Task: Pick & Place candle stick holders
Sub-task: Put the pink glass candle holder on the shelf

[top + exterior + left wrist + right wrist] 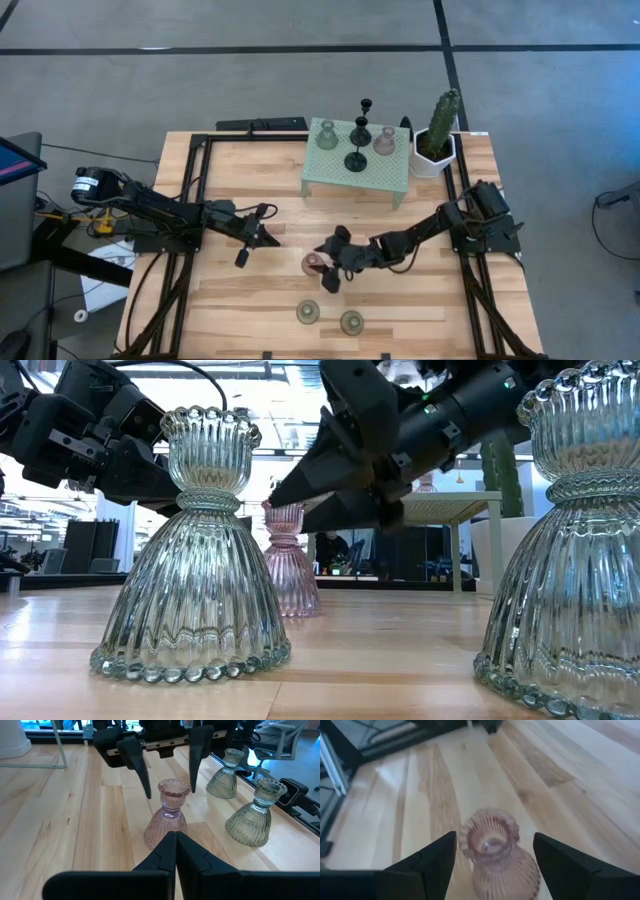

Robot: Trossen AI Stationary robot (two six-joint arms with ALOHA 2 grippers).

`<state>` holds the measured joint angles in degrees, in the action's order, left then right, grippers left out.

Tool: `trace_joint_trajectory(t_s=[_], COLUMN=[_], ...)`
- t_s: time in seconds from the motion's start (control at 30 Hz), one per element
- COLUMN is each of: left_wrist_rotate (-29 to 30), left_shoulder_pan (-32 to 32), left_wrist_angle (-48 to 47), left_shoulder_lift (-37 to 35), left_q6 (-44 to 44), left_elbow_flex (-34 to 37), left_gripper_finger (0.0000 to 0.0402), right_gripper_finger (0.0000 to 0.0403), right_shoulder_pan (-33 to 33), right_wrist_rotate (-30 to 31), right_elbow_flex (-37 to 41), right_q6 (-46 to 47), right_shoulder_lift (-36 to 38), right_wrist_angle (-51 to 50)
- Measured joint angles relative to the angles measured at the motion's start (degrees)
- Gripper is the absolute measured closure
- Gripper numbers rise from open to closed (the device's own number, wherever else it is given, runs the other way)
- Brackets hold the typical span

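My right gripper (327, 266) stood with fingers apart around the pink glass candle holder (314, 263), low in the centre of the high view. My left gripper (266, 239), fingers together, waited beside.

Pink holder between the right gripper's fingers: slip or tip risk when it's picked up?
The pink holder looks like ribbed glass: rigid, likely slick, probably chips if dropped. Its base flares wide below a narrow neck, so it should resist tipping on the table. The right gripper straddles it, jaws open; the neck would likely hold better than the sloped skirt.
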<state>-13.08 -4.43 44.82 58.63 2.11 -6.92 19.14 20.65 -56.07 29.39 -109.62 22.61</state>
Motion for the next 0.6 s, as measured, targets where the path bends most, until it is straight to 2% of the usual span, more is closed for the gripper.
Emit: trace_joint_trajectory(t_s=[0.27, 0.6], left_wrist_rotate=[0.0, 0.0], left_shoulder_pan=[0.0, 0.0], left_wrist_angle=[0.0, 0.0], left_shoulder_lift=[0.02, 0.02], left_q6=[0.17, 0.17], left_elbow_flex=[-0.04, -0.07], left_gripper_finger=[0.0395, 0.0396], right_gripper_finger=[0.0148, 0.0148], right_shoulder_pan=[0.72, 0.32], right_wrist_rotate=[-2.46, -2.14], right_elbow_flex=[-1.01, -1.88], right_q6=[-2.77, -3.0], right_shoulder_lift=[-1.2, -3.26], right_wrist_angle=[0.5, 1.16])
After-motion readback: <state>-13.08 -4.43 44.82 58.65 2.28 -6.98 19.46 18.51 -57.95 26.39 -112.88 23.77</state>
